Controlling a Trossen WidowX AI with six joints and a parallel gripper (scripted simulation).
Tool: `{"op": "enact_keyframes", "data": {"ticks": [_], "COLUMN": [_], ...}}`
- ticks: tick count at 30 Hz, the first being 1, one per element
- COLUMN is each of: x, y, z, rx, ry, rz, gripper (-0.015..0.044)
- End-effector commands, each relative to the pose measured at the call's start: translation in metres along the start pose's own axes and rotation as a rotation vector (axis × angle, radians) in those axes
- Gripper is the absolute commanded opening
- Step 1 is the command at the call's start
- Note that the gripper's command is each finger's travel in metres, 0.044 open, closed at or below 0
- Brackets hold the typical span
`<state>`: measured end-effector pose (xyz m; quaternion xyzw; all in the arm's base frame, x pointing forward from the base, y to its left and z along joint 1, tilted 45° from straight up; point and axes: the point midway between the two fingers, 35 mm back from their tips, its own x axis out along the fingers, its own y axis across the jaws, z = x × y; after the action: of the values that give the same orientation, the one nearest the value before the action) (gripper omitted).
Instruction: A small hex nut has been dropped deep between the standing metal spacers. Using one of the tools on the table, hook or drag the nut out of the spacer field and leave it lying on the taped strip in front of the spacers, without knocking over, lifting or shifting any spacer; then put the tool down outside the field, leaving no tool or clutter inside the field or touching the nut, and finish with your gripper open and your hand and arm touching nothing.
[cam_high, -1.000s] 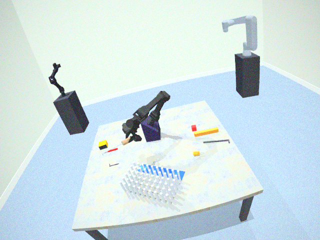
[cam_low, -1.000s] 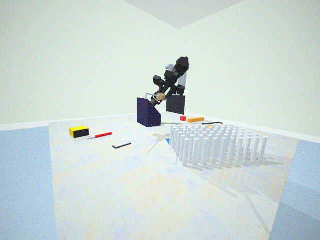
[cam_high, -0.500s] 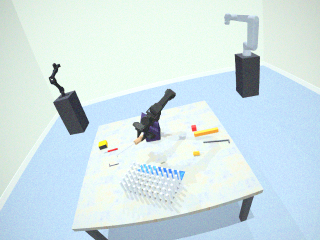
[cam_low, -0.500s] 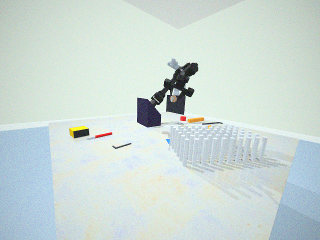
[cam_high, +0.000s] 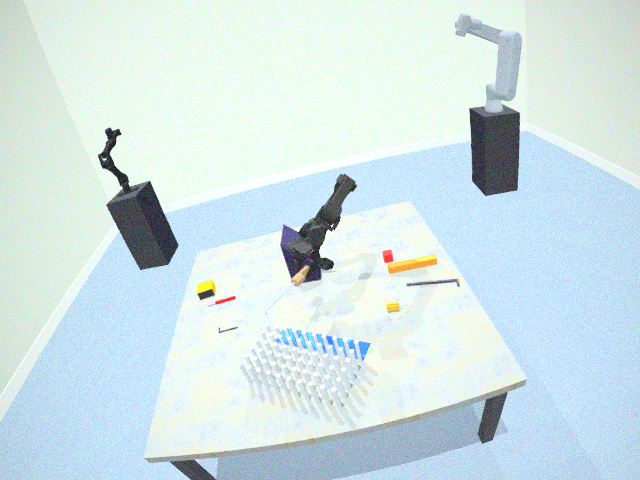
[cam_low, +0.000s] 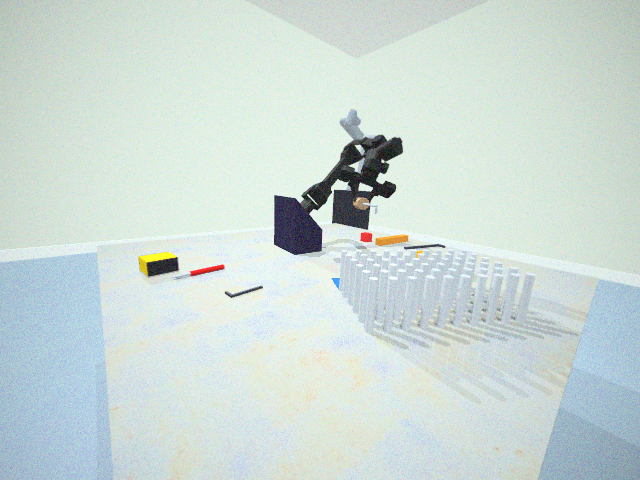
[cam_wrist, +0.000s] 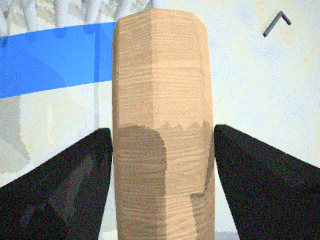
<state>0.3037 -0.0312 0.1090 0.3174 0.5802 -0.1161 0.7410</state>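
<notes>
1. At left on the surface (cam_high: 439, 351) (cam_low: 258, 387) (cam_wrist: 260, 125): a yellow-and-black block (cam_high: 205, 289) (cam_low: 158, 264), a red-handled screwdriver (cam_high: 225, 300) (cam_low: 206, 270) and a small hex key (cam_high: 227, 329) (cam_low: 244, 291) (cam_wrist: 276, 19).
2. White spacers (cam_high: 245, 369) (cam_low: 448, 299) (cam_wrist: 95, 12) stand crowded; the nut cannot be made out, so its place is uncertain. They partly hide the blue strip (cam_high: 364, 351) (cam_low: 336, 282) (cam_wrist: 55, 60).
3. The tool (cam_high: 308, 267) (cam_low: 361, 198) (cam_wrist: 163, 138) is clamped on a wooden-handled hook (cam_high: 299, 276) (cam_low: 360, 203) (cam_wrist: 160, 90), raised; the wrist view hides its bent tip.
4. Rightward lie a red cube (cam_high: 387, 256) (cam_low: 366, 237), an orange bar (cam_high: 412, 264) (cam_low: 391, 239), a yellow-orange piece (cam_high: 392, 306) (cam_low: 419, 253), mostly hidden in the exterior view, and a long hex key (cam_high: 432, 282) (cam_low: 424, 246).
</notes>
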Motion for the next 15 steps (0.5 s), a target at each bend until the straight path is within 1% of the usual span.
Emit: {"op": "enact_keyframes", "data": {"ticks": [1, 12, 15], "x": [-0.007, -0.025, -0.027], "y": [0.008, 0.029, 0.031], "z": [-0.016, -0.063, -0.070], "rx": [-0.024, -0.118, -0.131], "ry": [0.001, 0.003, 0.004], "rz": [0.025, 0.109, 0.120], "gripper": [0.0000, 0.0000, 0.0000]}}
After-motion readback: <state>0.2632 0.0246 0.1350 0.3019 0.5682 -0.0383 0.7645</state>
